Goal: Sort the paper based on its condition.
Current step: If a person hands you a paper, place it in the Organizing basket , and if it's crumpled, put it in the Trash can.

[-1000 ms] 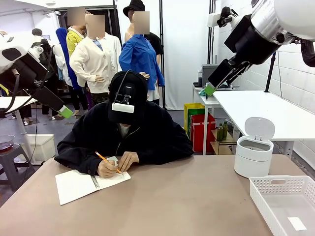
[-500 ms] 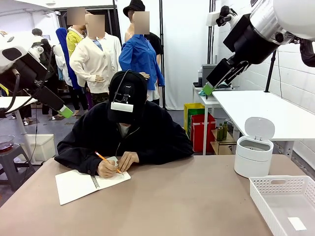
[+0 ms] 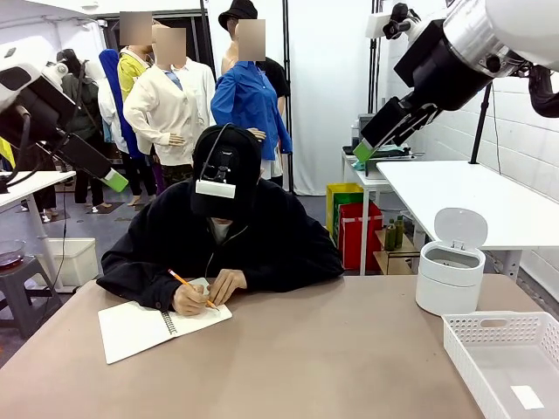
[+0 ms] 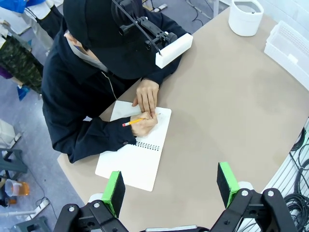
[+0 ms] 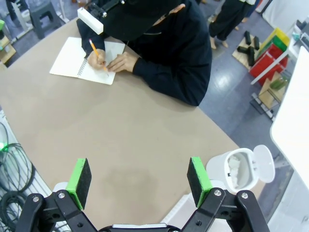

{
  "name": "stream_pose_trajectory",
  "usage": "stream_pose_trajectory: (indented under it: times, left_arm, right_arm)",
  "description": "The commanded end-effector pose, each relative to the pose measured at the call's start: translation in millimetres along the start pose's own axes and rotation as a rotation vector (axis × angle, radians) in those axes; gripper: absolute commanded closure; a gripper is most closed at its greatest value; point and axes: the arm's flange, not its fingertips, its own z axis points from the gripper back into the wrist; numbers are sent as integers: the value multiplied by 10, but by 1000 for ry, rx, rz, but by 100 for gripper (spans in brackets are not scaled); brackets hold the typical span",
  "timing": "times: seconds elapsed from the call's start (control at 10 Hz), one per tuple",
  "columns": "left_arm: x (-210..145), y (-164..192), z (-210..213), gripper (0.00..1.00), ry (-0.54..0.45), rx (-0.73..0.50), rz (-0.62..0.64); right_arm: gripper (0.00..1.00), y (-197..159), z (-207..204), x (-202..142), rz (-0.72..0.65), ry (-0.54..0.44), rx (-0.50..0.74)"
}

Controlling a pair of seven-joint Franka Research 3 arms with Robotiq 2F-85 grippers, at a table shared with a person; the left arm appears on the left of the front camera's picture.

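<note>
Right claw (image 5: 138, 169) gapes wide — bin (image 5: 214, 170) holds crumpled paper (image 5: 235, 166).

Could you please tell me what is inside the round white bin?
The bin, with its lid up, holds crumpled white paper. Whatever lies beneath those lumps is covered.
</note>
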Motion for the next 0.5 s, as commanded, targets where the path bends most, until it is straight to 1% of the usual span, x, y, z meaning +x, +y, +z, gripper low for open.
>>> stream_pose_trajectory:
  times: [0.0, 0.3, 0.4]
  left_arm:
    - [24, 33, 52, 0, -26, -24, 15]
    - [46, 46, 116, 0, -41, -10, 13]
    - [43, 37, 112, 0, -29, -12, 3]
  right_arm:
    - [0, -50, -27, -22, 9, -48, 20]
    - [0, -116, -24, -17, -2, -45, 17]
    - [0, -111, -29, -11, 1, -38, 17]
